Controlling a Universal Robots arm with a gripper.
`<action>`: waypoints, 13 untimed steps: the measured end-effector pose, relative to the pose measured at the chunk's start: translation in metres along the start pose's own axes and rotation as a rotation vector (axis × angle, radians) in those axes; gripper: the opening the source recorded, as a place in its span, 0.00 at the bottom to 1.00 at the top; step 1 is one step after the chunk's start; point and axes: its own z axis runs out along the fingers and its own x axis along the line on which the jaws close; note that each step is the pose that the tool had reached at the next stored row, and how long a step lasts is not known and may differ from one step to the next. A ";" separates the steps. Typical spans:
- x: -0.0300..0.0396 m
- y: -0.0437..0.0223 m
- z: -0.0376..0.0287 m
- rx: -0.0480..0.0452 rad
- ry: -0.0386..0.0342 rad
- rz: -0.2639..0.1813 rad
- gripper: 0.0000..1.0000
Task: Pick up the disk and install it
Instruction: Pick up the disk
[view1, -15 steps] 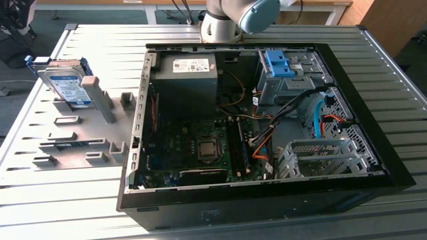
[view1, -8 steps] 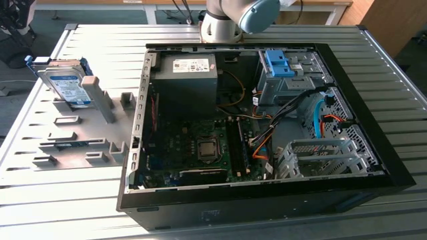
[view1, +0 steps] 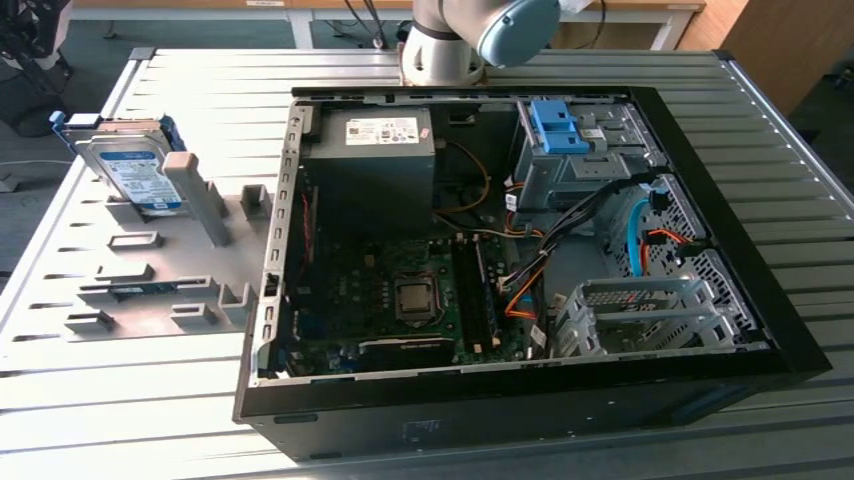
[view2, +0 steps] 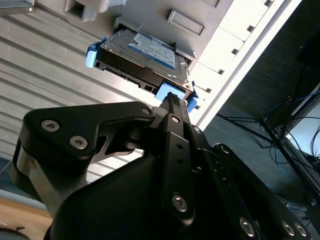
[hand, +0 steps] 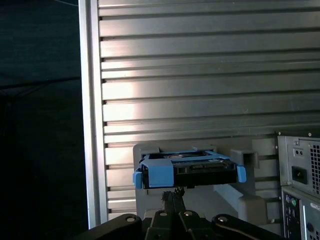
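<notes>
Since the flat silver-grey metal disk (hand: 190, 170), blue-bracketed, stands in a grey plastic holder (hand: 247, 202) straight ahead of the black fingers (hand: 172, 195), its near end faces them. They look closed together, holding nothing.

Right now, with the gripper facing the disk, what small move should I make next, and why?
Probably open the gripper. Its jaws look shut and it points at the disk, which stands in the grey holder, ungrasped; shut jaws could not straddle the blue bracket.
</notes>
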 end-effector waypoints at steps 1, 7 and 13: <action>0.0000 0.0000 0.0000 -0.0001 0.0002 -0.004 0.11; 0.0001 0.0000 0.0001 -0.0018 0.0034 -0.077 0.11; 0.0000 0.0000 0.0002 -0.0039 0.0080 -0.179 0.11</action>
